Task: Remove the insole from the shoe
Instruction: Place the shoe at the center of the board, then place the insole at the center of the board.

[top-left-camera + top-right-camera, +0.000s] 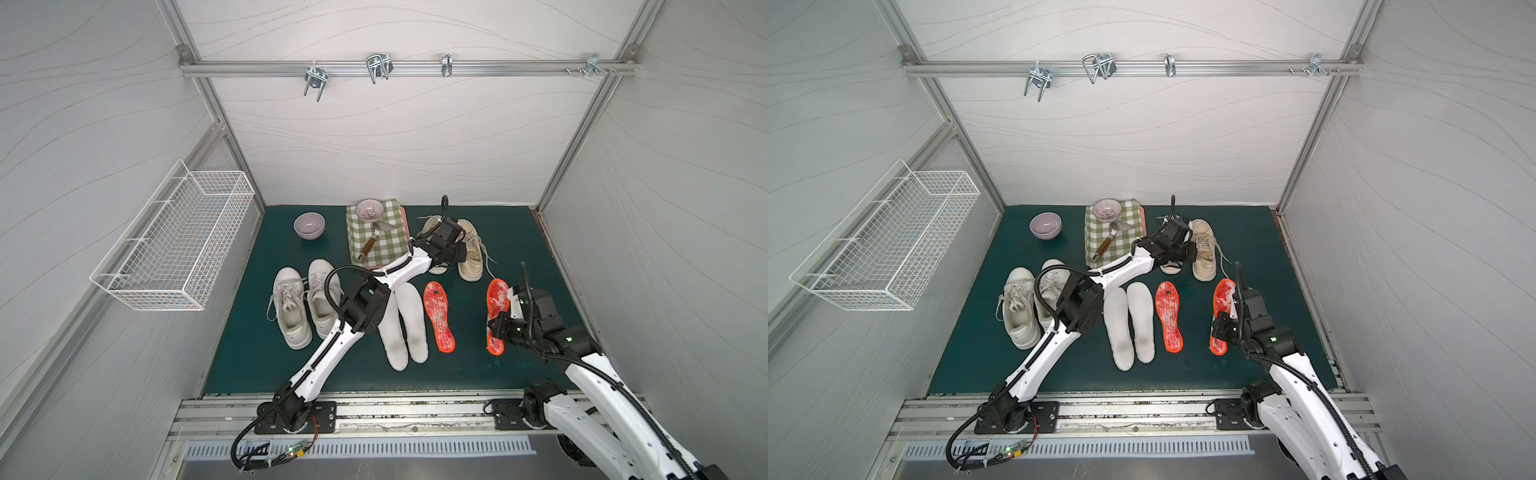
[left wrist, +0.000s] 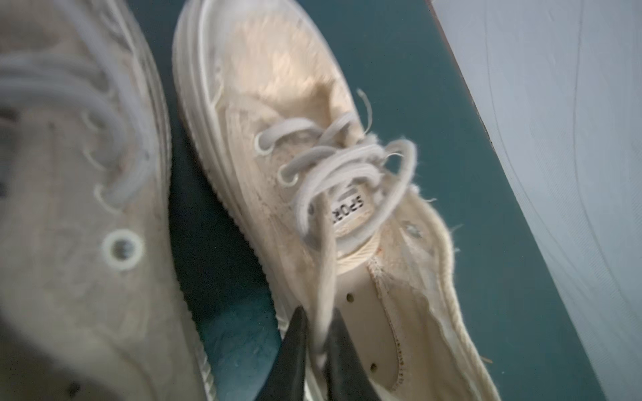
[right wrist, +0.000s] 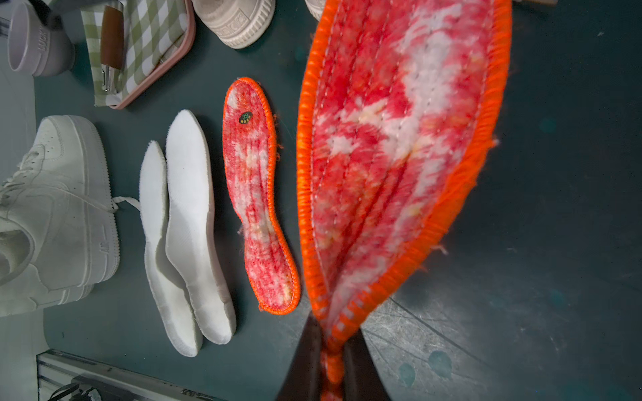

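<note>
Placing: right gripper [image 3: 330,335] clamps the orange-edged red-and-white insole [image 3: 399,139] over the green mat [image 3: 556,173] (clear of the beige canvas shoe [image 2: 278,86]); next, lower, release. Left gripper [image 2: 319,314] straddles a grey lace [image 2: 324,264]; whether pinched, unclear.

Under my jaws lies a dark green mat [image 1: 257,353]. Beyond them the pale grey back wall [image 1: 395,137] rises, crossed high up by a metal rail [image 1: 498,68] with hooks [image 1: 378,68]. Well left of my left jaws a white wire basket [image 1: 174,245] hangs on the left wall [image 1: 83,124]. The right wall [image 1: 685,208] stands near my right jaws. Light is even.
</note>
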Available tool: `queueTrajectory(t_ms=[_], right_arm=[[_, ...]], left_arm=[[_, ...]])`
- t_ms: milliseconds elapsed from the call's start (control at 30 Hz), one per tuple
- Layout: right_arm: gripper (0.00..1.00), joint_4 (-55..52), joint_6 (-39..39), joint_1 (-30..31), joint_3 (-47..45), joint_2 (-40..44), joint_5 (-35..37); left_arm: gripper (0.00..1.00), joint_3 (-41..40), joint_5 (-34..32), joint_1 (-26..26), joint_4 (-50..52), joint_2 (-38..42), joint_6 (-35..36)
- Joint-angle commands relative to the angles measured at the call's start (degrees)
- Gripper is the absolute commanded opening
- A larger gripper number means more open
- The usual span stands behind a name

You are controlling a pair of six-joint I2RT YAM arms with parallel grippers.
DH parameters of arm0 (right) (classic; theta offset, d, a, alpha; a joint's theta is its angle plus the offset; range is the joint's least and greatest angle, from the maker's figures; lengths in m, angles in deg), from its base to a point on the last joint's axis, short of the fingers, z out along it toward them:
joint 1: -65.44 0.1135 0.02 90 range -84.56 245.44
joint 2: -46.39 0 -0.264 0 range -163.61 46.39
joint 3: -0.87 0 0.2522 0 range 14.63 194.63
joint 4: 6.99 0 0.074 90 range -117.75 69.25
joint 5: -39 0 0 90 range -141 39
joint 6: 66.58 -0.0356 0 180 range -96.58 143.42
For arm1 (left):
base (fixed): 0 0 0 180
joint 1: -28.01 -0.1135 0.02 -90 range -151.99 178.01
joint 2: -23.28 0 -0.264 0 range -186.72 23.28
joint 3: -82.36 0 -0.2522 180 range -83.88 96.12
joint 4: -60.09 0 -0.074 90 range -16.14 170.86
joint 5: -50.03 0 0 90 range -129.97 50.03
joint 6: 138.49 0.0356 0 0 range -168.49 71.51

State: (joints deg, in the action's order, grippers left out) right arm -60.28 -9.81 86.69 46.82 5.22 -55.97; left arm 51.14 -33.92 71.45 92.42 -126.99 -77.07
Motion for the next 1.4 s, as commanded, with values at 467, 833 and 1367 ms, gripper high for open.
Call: queueTrajectory(t_ms=[467, 833, 1367], right_arm=[[0.00, 15.10, 6.03, 7.88, 1.22, -16.33, 2.09], [0.00, 20.70, 8.16, 9.53, 5.05, -29.72, 2.31], [0.57, 15.60, 7.73, 12.06, 9.22, -34.02, 11.91]], left_arm=[[0.57, -5.74, 2.09, -3.62, 9.89, 18.48, 5.82], [0.68, -46.14, -0.67, -9.99, -3.42, 47.35, 4.77], [0.72, -77.61, -6.53, -13.04, -13.82, 71.86, 4.85]])
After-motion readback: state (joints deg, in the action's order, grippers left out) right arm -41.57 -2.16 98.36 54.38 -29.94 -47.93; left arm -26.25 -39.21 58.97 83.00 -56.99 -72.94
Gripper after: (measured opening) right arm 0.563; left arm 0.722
